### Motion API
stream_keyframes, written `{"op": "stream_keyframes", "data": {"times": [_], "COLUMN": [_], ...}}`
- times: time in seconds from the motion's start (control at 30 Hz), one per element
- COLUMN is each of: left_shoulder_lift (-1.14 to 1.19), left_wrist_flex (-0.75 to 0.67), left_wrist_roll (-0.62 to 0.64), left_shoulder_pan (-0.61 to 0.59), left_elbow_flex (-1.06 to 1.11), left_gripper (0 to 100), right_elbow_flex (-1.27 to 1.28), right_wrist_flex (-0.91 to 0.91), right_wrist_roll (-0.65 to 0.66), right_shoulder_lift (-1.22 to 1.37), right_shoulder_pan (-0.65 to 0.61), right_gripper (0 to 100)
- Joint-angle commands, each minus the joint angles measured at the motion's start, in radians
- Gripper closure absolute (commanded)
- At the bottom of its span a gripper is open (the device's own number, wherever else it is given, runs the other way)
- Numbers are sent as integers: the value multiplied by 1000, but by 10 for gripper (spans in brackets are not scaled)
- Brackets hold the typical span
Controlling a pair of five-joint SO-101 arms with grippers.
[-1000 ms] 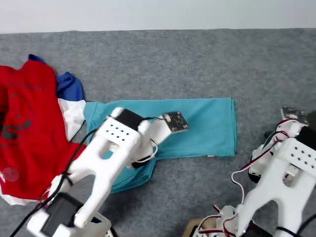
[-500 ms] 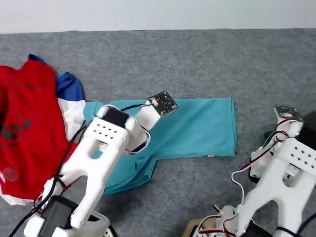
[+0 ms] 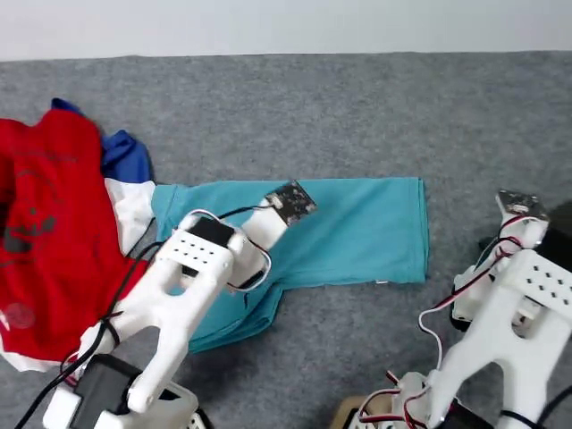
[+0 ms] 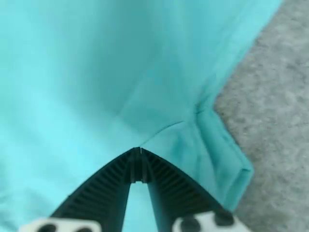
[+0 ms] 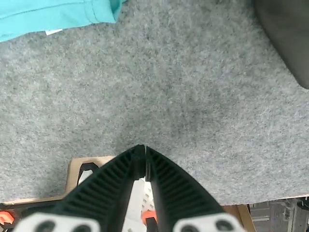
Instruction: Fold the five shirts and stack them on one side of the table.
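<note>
The crumpled red shirt [image 3: 49, 232] runs off the high view's left edge, hiding most of a blue garment [image 3: 125, 159] and a white garment [image 3: 134, 207].

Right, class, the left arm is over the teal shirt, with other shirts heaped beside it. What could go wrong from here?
1. The left gripper has its fingers shut over the teal shirt; pressing down like that may just bunch the cloth.
2. The teal shirt's end touches the heap of red shirt, white shirt and blue shirt; pulling it could drag those along.
3. Its sleeve lies crumpled, so a fold may come out uneven.
</note>
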Motion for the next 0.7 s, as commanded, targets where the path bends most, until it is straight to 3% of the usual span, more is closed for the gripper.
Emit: {"op": "stream_keyframes", "data": {"times": [0.0,0.23,0.53,0.67], "left_shoulder_lift": [-35,-35,-46,-48], "left_wrist_flex": [-8,-14,63,94], "left_wrist_roll": [2,3,6,41], "left_shoulder_pan": [-6,83,318,342], "left_elbow_flex": [7,73,99,96], "left_gripper": [998,998,998,998], "right_elbow_flex": [-46,-46,-46,-46], "right_wrist_flex": [1,1,4,10], "right_wrist_roll": [9,9,9,9], "right_shoulder_lift": [-24,-24,-28,-30], "right_shoulder_pan": [8,8,8,8], "right_gripper": [989,989,989,989]}}
